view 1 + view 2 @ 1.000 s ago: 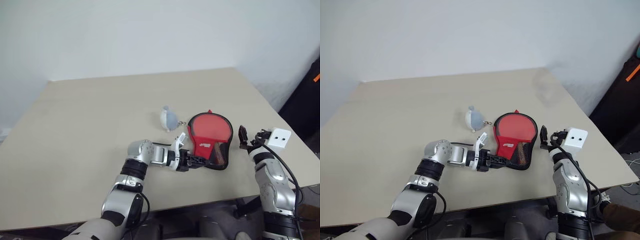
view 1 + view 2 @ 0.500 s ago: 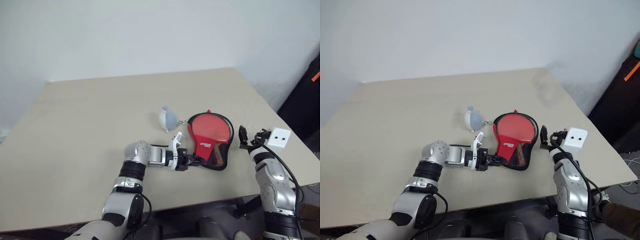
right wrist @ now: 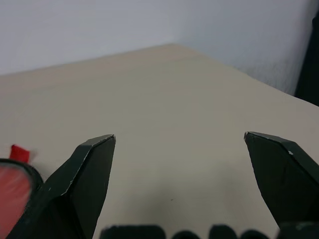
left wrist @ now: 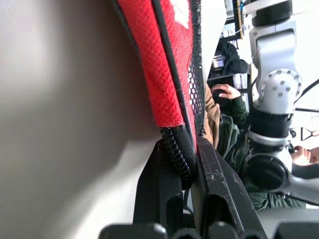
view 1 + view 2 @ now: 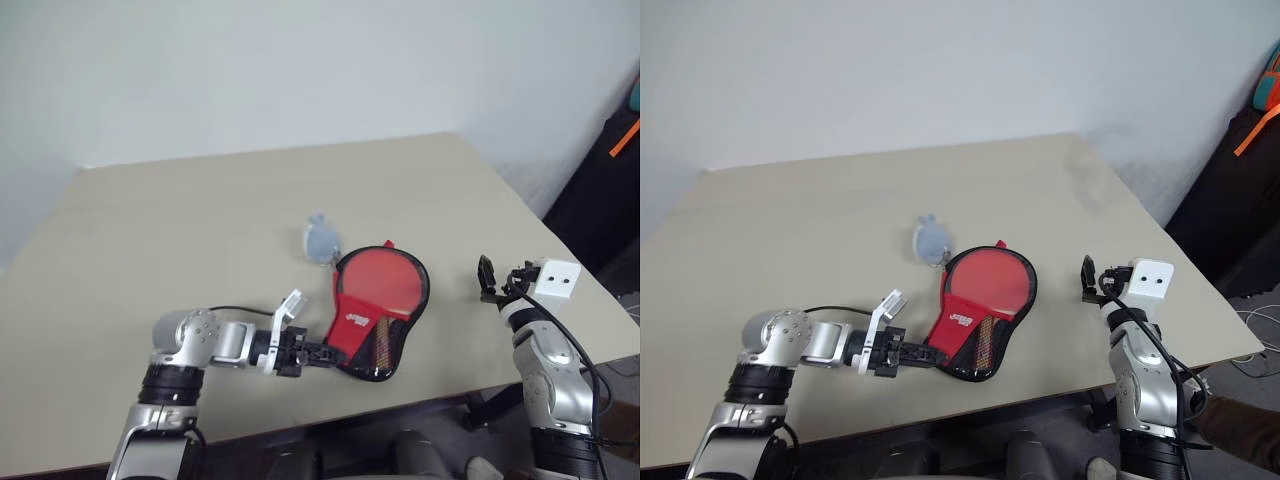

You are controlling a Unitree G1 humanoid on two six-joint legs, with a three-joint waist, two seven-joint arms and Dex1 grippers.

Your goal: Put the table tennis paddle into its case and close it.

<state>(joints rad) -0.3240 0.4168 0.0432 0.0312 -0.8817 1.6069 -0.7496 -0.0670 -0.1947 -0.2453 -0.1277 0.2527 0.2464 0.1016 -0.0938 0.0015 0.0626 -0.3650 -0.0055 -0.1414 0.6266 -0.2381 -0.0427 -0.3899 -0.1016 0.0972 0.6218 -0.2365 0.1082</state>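
Note:
The case (image 5: 372,296) lies flat on the table (image 5: 150,230), red side up, with black edging and a mesh pocket (image 5: 381,345) at its narrow end. My left gripper (image 5: 318,352) is shut on the black edge of that narrow end (image 4: 178,152), reaching in from the left. The table tennis paddle is in the case; its red face shows through the clear window and its handle behind the mesh. My right gripper (image 5: 487,278) hovers open to the right of the case, apart from it, its fingers (image 3: 84,169) spread wide with nothing between them.
A grey-white fluffy ball (image 5: 320,240) lies just behind the case's round end. The table's right edge runs close past my right gripper. A dark bag with an orange strap (image 5: 622,150) stands off the table to the right. A seated person (image 4: 227,92) shows beside my right arm.
My left gripper closed on the case's narrow end and dragged it left and toward me. The case swung round and the fluffy ball followed. The right gripper stayed put.

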